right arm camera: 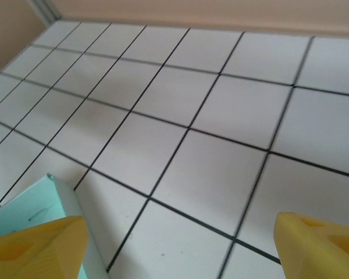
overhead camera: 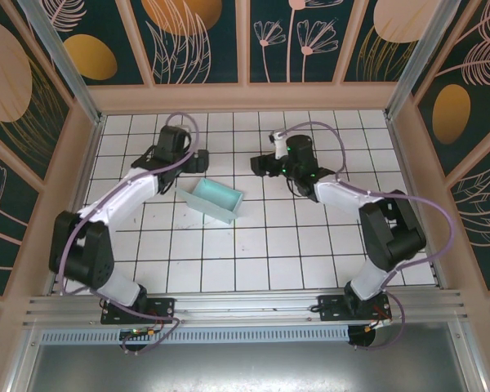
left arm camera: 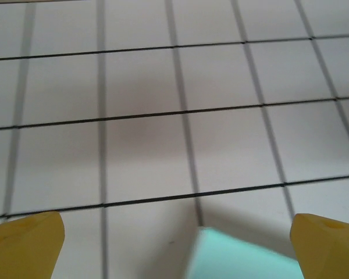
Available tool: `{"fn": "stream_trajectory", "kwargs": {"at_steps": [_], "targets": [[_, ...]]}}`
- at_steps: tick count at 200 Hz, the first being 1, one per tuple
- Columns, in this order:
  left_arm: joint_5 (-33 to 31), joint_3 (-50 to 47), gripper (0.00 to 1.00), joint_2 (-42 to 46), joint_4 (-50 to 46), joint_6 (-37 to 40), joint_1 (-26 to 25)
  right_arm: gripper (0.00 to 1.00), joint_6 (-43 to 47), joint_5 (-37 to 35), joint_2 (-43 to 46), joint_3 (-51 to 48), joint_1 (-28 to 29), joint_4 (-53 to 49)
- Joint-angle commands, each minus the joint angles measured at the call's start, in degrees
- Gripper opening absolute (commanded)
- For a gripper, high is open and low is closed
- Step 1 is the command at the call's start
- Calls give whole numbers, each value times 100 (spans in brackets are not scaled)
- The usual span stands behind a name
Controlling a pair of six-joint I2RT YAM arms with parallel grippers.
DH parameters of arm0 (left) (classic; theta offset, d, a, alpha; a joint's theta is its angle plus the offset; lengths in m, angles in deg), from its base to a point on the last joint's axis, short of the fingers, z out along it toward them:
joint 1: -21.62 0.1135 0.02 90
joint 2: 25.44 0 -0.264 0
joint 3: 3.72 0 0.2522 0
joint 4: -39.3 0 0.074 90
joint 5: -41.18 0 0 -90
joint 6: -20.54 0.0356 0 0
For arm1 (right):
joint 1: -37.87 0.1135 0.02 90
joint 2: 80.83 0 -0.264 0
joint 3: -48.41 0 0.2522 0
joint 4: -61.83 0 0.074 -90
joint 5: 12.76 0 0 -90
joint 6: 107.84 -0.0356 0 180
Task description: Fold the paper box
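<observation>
Left pincer [overhead camera: 198, 161] is wide open and empty, right by the far-left end of the paper box [overhead camera: 213, 200]. The box lies diagonally on the tabletop [overhead camera: 261, 253] (looks formed already). Right pincer [overhead camera: 260, 166] is wide too, empty, farther off.

No legible text, label, brand, number or sign anywhere.
</observation>
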Motion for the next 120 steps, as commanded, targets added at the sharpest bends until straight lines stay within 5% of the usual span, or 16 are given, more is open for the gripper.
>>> {"fn": "stream_trajectory", "kwargs": {"at_steps": [1, 37, 68, 120], "targets": [[-845, -641, 99, 828, 767, -462, 378, 84, 185, -84, -305, 367, 173, -292], [-1483, -1779, 99, 1905, 503, -1243, 867, 84, 159, 49, -662, 664, 457, -308], [-1362, -2649, 98, 2503, 177, -1826, 970, 84, 135, 12, -714, 686, 469, -293], [1157, -3770, 93, 2590, 1203, -2044, 932, 84, -98, 13, -669, 599, 379, -140]]}}
